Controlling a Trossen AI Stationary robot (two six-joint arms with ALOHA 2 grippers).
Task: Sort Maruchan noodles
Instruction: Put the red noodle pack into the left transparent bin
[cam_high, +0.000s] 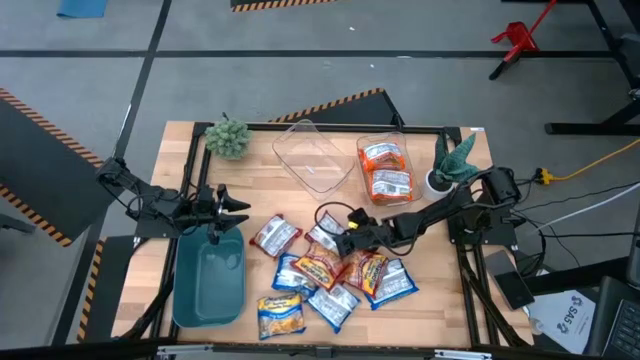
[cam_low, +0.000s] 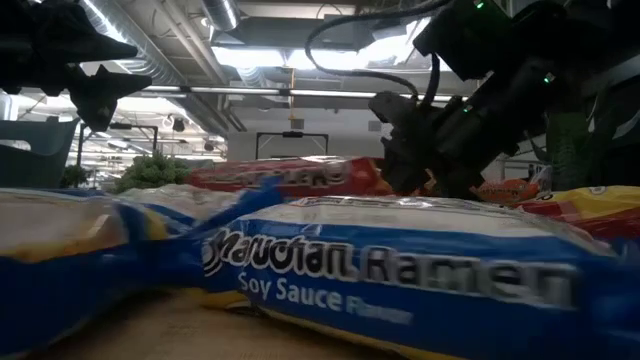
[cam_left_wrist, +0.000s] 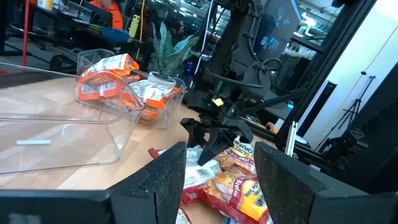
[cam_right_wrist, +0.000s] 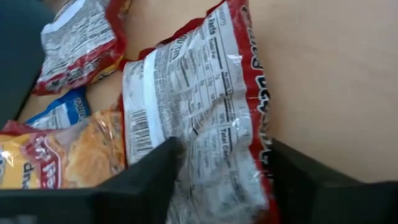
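The right gripper (cam_high: 340, 238) straddles a red-edged Maruchan packet (cam_right_wrist: 199, 118) mid-bench, jaws either side, grip unclear. The left gripper (cam_high: 240, 211) hangs open-jawed over the teal bin (cam_high: 208, 290) near the left edge.

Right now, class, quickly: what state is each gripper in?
Left gripper: open, holding nothing, above the teal bin.
Right gripper: fingers either side of a red-edged noodle packet; grip cannot be told.

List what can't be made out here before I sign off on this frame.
- Right gripper: right wrist view shows its fingers astride a red-edged packet, grip unclear.
- Teal bin contents: none discernible in high view.
- Low view: blue packet blocks the pile.
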